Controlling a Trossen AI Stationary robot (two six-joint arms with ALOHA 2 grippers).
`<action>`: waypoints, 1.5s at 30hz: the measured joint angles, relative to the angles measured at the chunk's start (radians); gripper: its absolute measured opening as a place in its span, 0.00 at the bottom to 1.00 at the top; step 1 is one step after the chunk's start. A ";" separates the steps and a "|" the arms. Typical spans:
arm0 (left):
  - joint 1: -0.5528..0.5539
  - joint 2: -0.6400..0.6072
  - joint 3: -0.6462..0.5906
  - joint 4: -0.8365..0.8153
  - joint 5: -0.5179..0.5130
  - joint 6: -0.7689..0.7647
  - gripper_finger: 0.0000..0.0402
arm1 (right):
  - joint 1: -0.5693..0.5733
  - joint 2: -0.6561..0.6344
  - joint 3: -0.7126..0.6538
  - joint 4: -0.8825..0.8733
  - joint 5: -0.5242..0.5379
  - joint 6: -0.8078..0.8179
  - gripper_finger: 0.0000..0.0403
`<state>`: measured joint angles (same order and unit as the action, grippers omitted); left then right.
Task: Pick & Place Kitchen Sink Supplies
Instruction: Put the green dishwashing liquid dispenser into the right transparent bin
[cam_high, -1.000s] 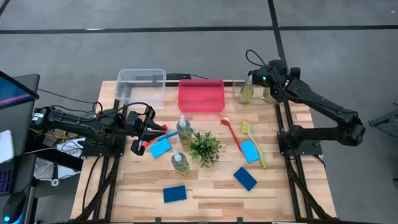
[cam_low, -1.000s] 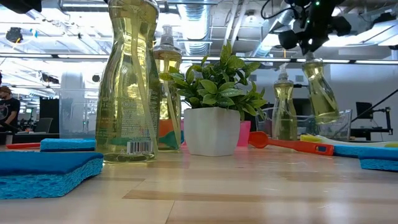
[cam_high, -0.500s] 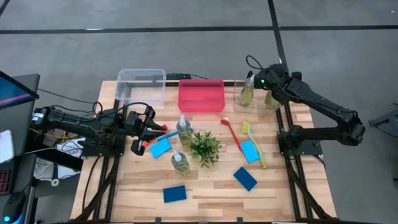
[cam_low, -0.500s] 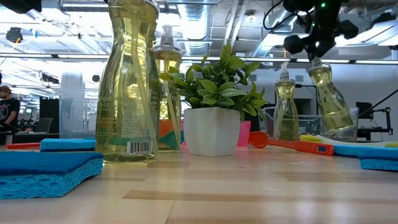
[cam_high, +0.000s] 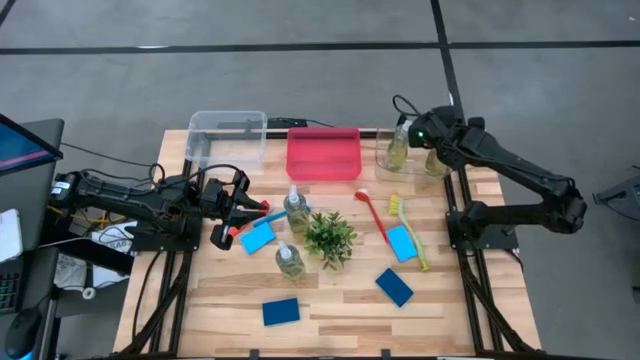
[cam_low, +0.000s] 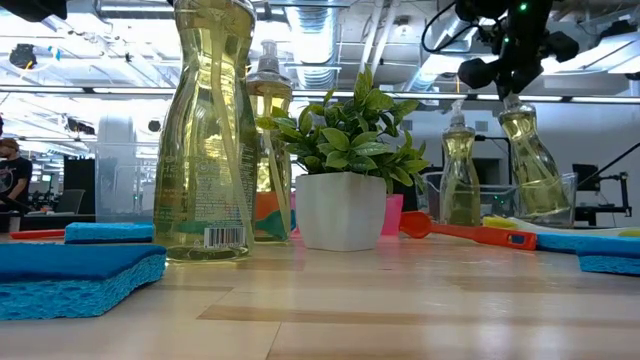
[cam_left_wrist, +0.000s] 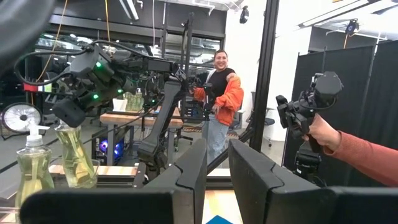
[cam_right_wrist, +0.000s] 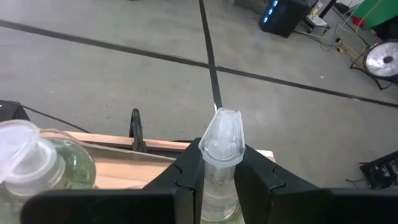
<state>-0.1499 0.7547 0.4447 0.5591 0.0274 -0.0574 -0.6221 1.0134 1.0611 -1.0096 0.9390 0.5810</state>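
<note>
Right gripper (cam_right_wrist: 219, 177) squeezing the thin neck of a bottle (cam_low: 531, 165), fingers nearly shut, one finger (cam_right_wrist: 186, 180) pressing each side just under the pump cap (cam_right_wrist: 221, 138). Hanging below the gripper, bottle tilting a little, long way up and down, cap at the top, fat end low in a clear bin (cam_high: 384, 158) at the table's (cam_high: 330, 302) far right corner. Standing upright just beside it in the same bin, a second bottle (cam_low: 460, 173), cap up.

Left gripper (cam_high: 243, 210) lying low over the table's left side, fingers (cam_left_wrist: 193, 171) close together with a thin gap showing; holding a red brush (cam_high: 272, 209) or not, cannot tell. Just past it, lying flat, a blue sponge (cam_high: 257, 237). Farther out, two more bottles (cam_high: 296, 207) (cam_high: 289, 260) standing upright next to a plant (cam_high: 330, 236).

Between the two grippers, a pink bin (cam_high: 323, 153). Below the right gripper on the table, lying flat, another red brush (cam_high: 375, 214) and a yellow brush (cam_high: 409, 232), both running long way from far edge toward near edge.
</note>
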 joint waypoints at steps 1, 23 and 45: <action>0.000 0.000 0.000 0.000 0.000 0.000 0.17 | 0.001 0.000 0.000 0.001 0.002 -0.001 0.15; 0.000 0.000 0.000 0.016 0.000 0.053 0.17 | -0.116 0.104 0.000 0.387 -0.004 -0.150 0.15; 0.000 0.000 0.000 0.016 0.000 0.053 0.17 | -0.145 0.186 0.002 0.357 -0.019 -0.149 0.20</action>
<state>-0.1497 0.7551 0.4450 0.5755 0.0273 -0.0044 -0.7670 1.1995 1.0630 -0.6530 0.9202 0.4320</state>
